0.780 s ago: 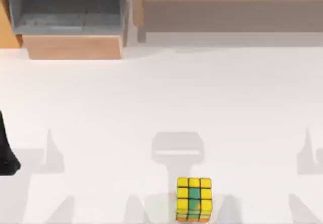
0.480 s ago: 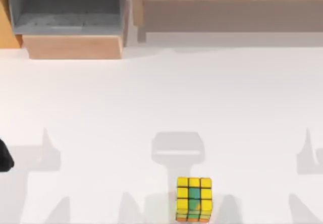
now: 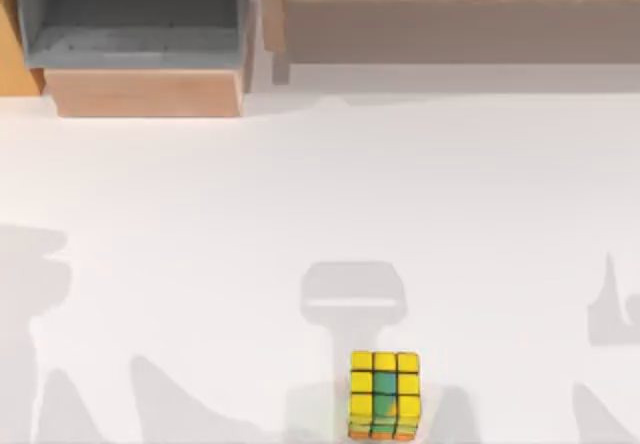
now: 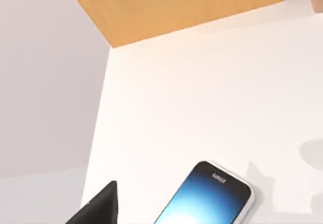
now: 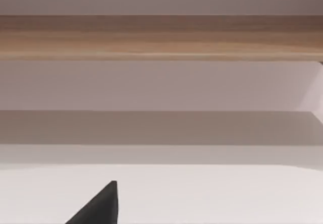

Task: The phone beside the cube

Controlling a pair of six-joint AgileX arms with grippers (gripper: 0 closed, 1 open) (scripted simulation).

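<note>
Cube [image 3: 384, 395] sits low in the top view, a little right of centre, square to the frame, yellow face up with a green strip. Worktop [image 3: 320, 194] around it is bare on both sides, so either flank could take the phone.

Phone [image 4: 204, 196] lies flat, screen up, in the lower middle of the left wrist view, its dark top edge pointing toward the upper right of that frame. It rests close to the worktop's edge, with a wooden panel [image 4: 171, 4] beyond in the upper part of the frame. Judged from this, the phone lies out on the left side of the worktop, well apart from the cube; the task is not yet done.

Left hand [image 4: 98, 206]: one dark finger shows at the lower left of the left wrist view, just beside the phone but apart from it, touching nothing. How far open it is cannot be told from one finger. The camera looks down on the phone, which suggests a line-up for a grasp across the slim body; a flat thing like this will likely need a low, careful pinch.

Right hand [image 5: 98, 206]: one dark finger at the lower left of the right wrist view, above bare worktop, facing a wooden shelf [image 5: 161, 37]. It holds nothing visible; opening cannot be told. Arm looks parked.
</note>
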